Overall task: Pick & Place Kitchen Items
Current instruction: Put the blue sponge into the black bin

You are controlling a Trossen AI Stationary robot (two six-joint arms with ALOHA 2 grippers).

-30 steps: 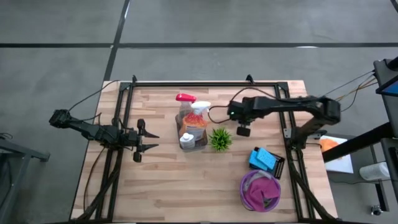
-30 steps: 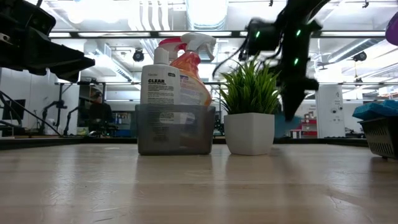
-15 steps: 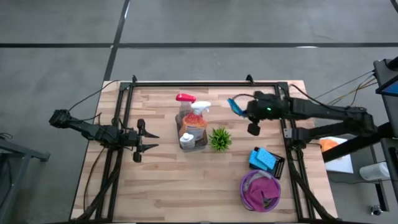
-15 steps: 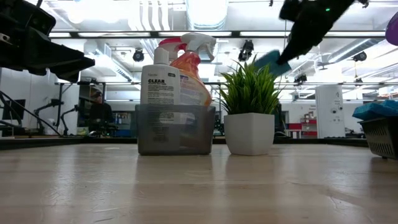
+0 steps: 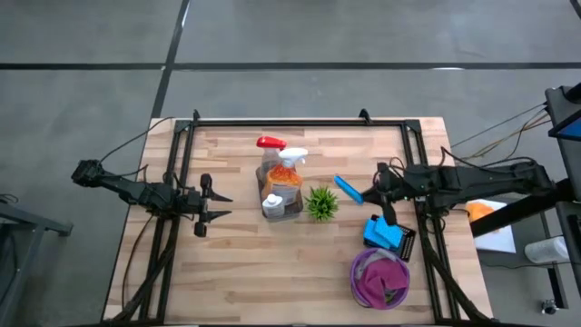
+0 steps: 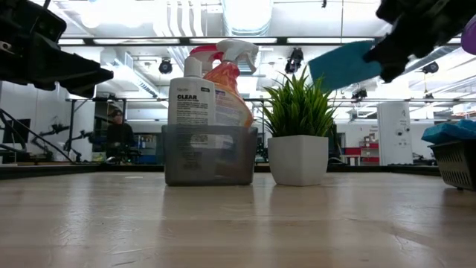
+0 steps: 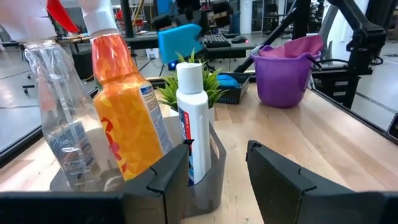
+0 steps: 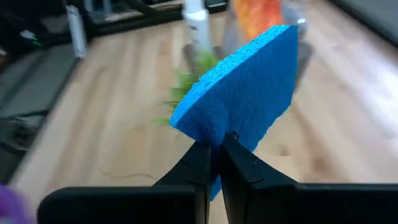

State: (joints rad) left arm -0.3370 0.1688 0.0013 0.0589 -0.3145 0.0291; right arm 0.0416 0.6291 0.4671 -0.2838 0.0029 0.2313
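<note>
Sponge carried clear of the caddy
A blue sponge [image 5: 347, 190] is clamped edge-on in the right end effector [image 5: 365, 193], now swung back beside the plant [image 5: 321, 203]; the left end effector [image 5: 221, 205] waits half-open.

Item count, present state:

- Spray bottles: two, one clear with red trigger [image 5: 270, 145] and one orange with white trigger [image 5: 289, 167].
- White bottle [image 5: 271, 205]: one.
- Grey caddy [image 6: 210, 155]: one.
- Potted plant [image 5: 321, 203]: one.
- Purple bucket [image 5: 380, 278]: one.
- Dark basket [image 5: 399, 243]: one.
- Blue sponges: at least two, one aloft [image 5: 347, 189], the rest in the basket [image 5: 383, 232].
</note>
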